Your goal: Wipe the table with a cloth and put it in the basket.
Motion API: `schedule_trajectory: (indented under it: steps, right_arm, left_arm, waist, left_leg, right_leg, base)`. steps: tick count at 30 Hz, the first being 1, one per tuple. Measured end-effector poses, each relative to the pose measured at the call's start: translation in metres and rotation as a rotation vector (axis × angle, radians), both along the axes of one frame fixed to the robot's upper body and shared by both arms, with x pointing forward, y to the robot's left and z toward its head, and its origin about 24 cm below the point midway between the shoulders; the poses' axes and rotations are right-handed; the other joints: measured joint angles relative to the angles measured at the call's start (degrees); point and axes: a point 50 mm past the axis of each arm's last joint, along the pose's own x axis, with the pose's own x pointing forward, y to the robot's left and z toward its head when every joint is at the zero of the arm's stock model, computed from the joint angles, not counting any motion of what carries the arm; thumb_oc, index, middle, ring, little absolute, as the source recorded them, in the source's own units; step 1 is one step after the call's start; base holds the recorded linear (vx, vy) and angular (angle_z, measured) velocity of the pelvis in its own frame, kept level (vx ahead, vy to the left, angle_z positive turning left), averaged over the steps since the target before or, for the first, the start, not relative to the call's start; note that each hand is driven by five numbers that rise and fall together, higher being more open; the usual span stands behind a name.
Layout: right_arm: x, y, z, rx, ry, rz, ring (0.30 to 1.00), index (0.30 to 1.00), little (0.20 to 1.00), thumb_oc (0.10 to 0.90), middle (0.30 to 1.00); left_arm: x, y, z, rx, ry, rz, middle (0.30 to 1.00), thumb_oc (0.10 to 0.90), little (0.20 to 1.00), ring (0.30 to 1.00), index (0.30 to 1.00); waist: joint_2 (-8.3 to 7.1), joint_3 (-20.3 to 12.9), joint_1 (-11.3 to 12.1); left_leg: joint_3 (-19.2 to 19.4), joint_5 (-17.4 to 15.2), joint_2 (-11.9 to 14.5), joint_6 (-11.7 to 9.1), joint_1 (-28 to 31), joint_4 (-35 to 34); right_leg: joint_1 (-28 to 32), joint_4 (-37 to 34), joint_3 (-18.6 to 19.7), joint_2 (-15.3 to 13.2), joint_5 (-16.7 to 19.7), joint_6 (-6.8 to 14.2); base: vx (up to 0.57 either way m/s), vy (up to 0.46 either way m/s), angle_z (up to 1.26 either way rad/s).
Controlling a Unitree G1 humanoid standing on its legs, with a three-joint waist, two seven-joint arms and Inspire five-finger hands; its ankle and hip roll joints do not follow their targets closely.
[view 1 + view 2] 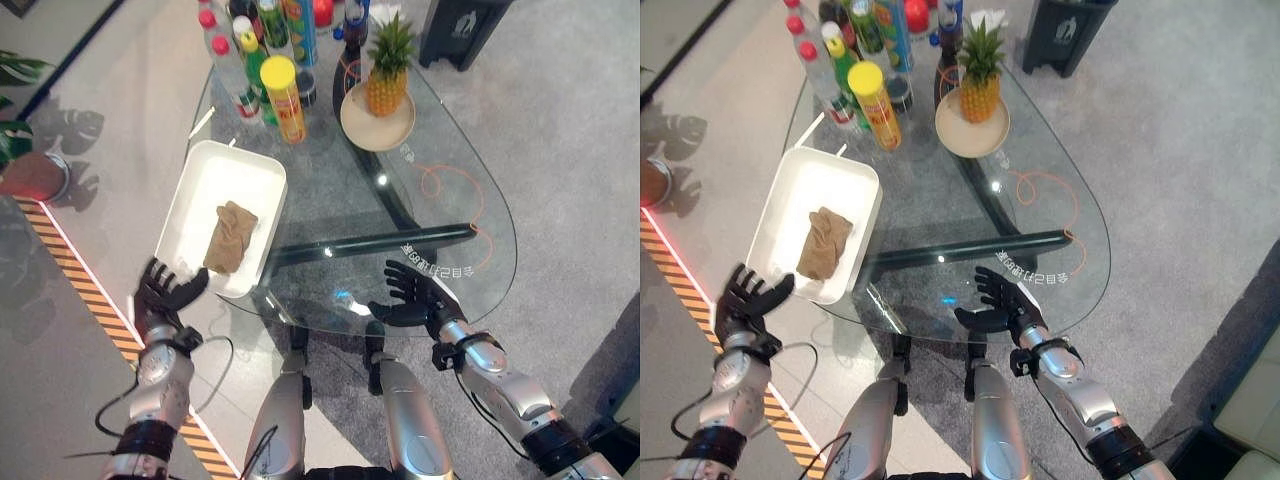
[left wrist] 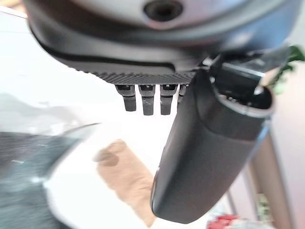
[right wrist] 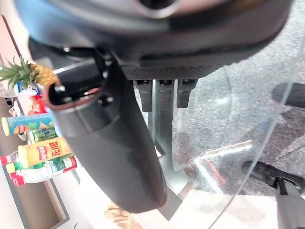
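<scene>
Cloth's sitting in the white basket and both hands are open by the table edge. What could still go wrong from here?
1. The white basket seems to overhang the glass table; a nudge from the open left hand at its near corner might tip it, with the brown cloth inside.
2. The right hand hovers open over the table near its edge, which is see-through and easy to misjudge.

Table (image 1: 470, 270): clear glass top, glossy, catching bright glints, on dark smooth legs. Basket (image 1: 200, 180): white, smooth, plastic-looking tray with a matt finish; cloth (image 1: 230, 237) in it is tan fabric, soft, crumpled, matt. Bottles (image 1: 235, 75) clear glossy plastic; yellow can (image 1: 284, 98) smooth, shiny; pineapple (image 1: 386, 80) rough-skinned on a pale matt plate (image 1: 372, 132).
</scene>
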Motion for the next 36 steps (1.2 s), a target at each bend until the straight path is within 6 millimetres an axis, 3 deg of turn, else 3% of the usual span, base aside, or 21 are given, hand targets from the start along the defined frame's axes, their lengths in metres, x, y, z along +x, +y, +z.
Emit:
schedule_trajectory:
  steps: [5,8,10,12,14,18,20,23,26,28,36]
  right_arm:
    - [-0.020,-0.020,-0.040,0.027,0.152,-0.137,0.900,0.900,0.900,0.800,0.900]
    - [-0.043,-0.027,-0.068,0.015,0.271,-0.209,0.900,0.900,0.900,0.800,0.900]
    - [-0.051,-0.026,-0.080,0.009,0.331,-0.257,0.900,0.900,0.900,0.800,0.900]
    - [-0.065,-0.025,-0.096,-0.005,0.410,-0.324,0.900,0.900,0.900,0.800,0.900]
    - [-0.071,-0.025,-0.102,-0.013,0.439,-0.352,0.900,0.900,0.900,0.800,0.900]
    - [-0.099,-0.035,-0.132,-0.059,0.599,-0.497,0.900,0.900,0.900,0.800,0.900]
    - [-0.130,-0.045,-0.153,-0.126,0.736,-0.576,0.900,0.900,0.900,0.800,0.900]
    - [-0.172,-0.057,-0.170,-0.185,0.892,-0.647,0.900,0.900,0.900,0.800,0.900]
    - [-0.204,-0.060,-0.177,-0.218,0.999,-0.682,0.900,0.900,0.900,0.800,0.900]
    - [-0.214,-0.059,-0.179,-0.232,1.039,-0.681,0.900,0.900,0.900,0.800,0.900]
    - [-0.219,-0.051,-0.183,-0.264,1.100,-0.640,0.900,0.900,0.900,0.800,0.900]
  left_arm:
    - [-0.039,-0.023,-0.052,-0.131,0.196,-0.018,0.900,0.800,0.900,0.900,0.900]
    - [-0.071,-0.038,-0.081,-0.190,0.344,-0.046,0.900,0.800,0.900,0.900,0.900]
    - [-0.086,-0.043,-0.093,-0.222,0.417,-0.039,0.900,0.800,0.900,0.900,0.900]
    - [-0.108,-0.050,-0.109,-0.260,0.527,-0.036,0.900,0.800,0.900,0.900,0.900]
    - [-0.117,-0.051,-0.114,-0.263,0.569,-0.038,0.900,0.800,0.900,0.900,0.900]
    - [-0.145,-0.049,-0.130,-0.266,0.711,-0.022,0.900,0.800,0.900,0.900,0.900]
    - [-0.164,-0.046,-0.137,-0.273,0.788,0.001,0.900,0.800,0.900,0.900,0.900]
    - [-0.190,-0.043,-0.145,-0.272,0.904,0.017,0.900,0.800,0.900,0.900,0.900]
    - [-0.204,-0.043,-0.148,-0.258,0.972,-0.001,0.900,0.800,0.900,0.900,0.900]
    - [-0.208,-0.044,-0.149,-0.270,0.993,-0.010,0.900,0.800,0.900,0.900,0.900]
    - [-0.204,-0.053,-0.151,-0.301,1.016,-0.039,0.900,0.800,0.900,0.900,0.900]
  waist:
    - [1.90,-3.8,0.6]
    - [2.85,-9.4,1.1]
    - [2.69,-11.5,1.1]
    - [1.87,-15.9,1.2]
    - [1.33,-17.5,1.1]
    - [-0.57,-21.2,1.1]
    - [-1.10,-23.3,1.3]
    - [-0.57,-24.6,1.2]
    - [0.13,-24.8,1.1]
    - [0.45,-25.0,1.2]
    - [0.60,-25.9,1.2]
  left_leg:
    - [-0.1,0.0,0.4,0.3,4.4,-1.9]
    - [-0.3,-0.9,0.8,0.3,6.5,-2.3]
    - [-0.3,-1.3,1.0,0.2,8.5,-2.5]
    - [-0.2,-2.1,1.2,0.1,9.8,-3.0]
    - [-0.2,-2.4,1.3,0.2,10.1,-3.0]
    - [-0.1,-2.9,1.5,0.2,12.5,-3.7]
    - [0.0,-3.2,1.6,0.3,14.0,-4.4]
    - [0.0,-3.2,2.0,0.3,14.7,-5.1]
    - [0.2,-3.4,2.0,0.4,16.1,-5.7]
    - [0.8,-3.4,2.0,0.4,16.0,-5.7]
    - [1.3,-3.5,2.1,0.3,16.5,-5.8]
  right_leg:
    - [4.9,-2.8,-0.3,0.2,-0.1,0.0]
    - [8.2,-5.1,-1.3,0.5,-0.4,-0.1]
    - [10.7,-6.4,-1.5,0.7,-0.5,-0.1]
    - [12.0,-7.2,-1.5,0.9,-1.1,0.0]
    - [12.5,-7.6,-1.6,1.0,-1.1,0.0]
    - [15.6,-10.0,-1.5,1.4,-0.7,-0.1]
    - [17.1,-11.1,-1.5,1.5,-0.7,0.0]
    - [18.8,-13.9,-1.5,1.7,0.4,0.0]
    - [21.2,-16.9,-1.4,1.8,1.6,0.1]
    - [21.7,-18.7,-1.2,1.9,2.7,0.1]
    - [23.7,-21.9,-0.9,2.0,4.5,0.0]
  base:
    - [0.09,-0.053,0.01]
    - [0.11,-0.047,0.11]
    - [0.12,-0.047,0.02]
    - [0.11,-0.042,0.01]
    - [0.04,-0.022,0.00]
    - [0.06,-0.032,-0.01]
    - [0.04,-0.025,-0.02]
    - [0.05,-0.031,-0.03]
    - [0.02,-0.008,-0.02]
    - [0.02,-0.003,-0.06]
    - [0.02,0.002,-0.02]
